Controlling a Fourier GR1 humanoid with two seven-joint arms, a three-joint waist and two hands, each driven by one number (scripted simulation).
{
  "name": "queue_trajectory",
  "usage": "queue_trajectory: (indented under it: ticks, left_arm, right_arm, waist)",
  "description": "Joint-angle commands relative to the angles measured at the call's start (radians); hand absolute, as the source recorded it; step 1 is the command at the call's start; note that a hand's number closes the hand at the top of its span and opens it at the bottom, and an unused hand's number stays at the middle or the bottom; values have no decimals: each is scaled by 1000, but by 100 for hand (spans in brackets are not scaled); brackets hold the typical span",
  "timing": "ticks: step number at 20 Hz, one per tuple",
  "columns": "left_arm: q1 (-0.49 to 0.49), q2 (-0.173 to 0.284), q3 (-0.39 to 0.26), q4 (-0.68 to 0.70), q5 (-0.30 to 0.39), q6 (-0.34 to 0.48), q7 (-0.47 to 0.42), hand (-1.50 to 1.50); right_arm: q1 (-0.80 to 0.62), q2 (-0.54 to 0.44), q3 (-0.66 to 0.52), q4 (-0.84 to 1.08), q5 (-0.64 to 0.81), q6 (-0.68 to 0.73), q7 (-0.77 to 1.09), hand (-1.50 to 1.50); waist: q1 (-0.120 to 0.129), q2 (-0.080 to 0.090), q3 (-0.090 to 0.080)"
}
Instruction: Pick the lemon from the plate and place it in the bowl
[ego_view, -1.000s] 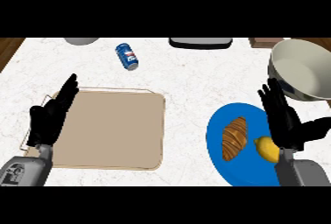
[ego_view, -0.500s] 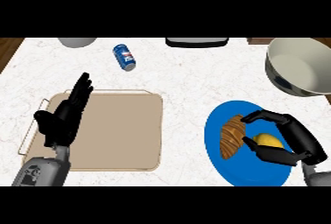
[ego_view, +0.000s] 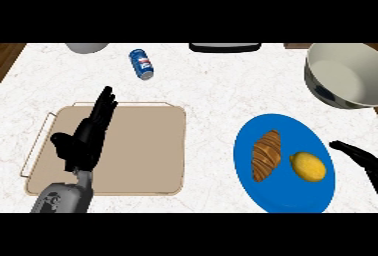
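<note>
Yellow lemon (ego_view: 308, 166) sits free on the blue plate (ego_view: 291, 202) beside the croissant (ego_view: 266, 155); bring your spread, empty right hand (ego_view: 360, 158) over it, curl round, avoiding the pastry.

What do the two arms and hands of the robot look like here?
The left hand is black, with long slender fingers and a thumb. It sits on a grey forearm of rounded shape that bears a small dark marking near the lower edge. Of the right hand only black fingers show at the right edge; its forearm is out of view. No cables or sleeves are visible.
</note>
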Motion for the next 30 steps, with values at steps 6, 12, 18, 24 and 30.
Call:
queue_trajectory:
  ticks: [6, 12, 18, 24, 30]
  left_arm:
    - [29, 19, 13, -74, 6, -30, 33, 0]
    - [25, -31, -20, -55, -42, 4, 26, 0]
    - [-1, -30, 17, 18, -14, -43, -16, 0]
    - [7, -46, 24, -32, -33, -36, 22, 0]
    - [-25, -69, 46, 21, -53, -57, 22, 0]
  right_arm:
    - [16, -131, -129, -277, 12, -48, 371, -150]
    - [-34, -213, -114, -299, -27, 50, 610, -150]
    - [-95, -207, -12, -254, 86, 88, 752, -150]
    - [-155, -176, -20, -62, 178, 212, 649, -150]
    - [-142, -87, -91, -16, 226, 282, 545, -150]
  waist:
    - [14, 1, -1]
    - [17, 3, -1]
    - [22, 6, -1]
    - [23, 5, 0]
    - [17, 5, 0]
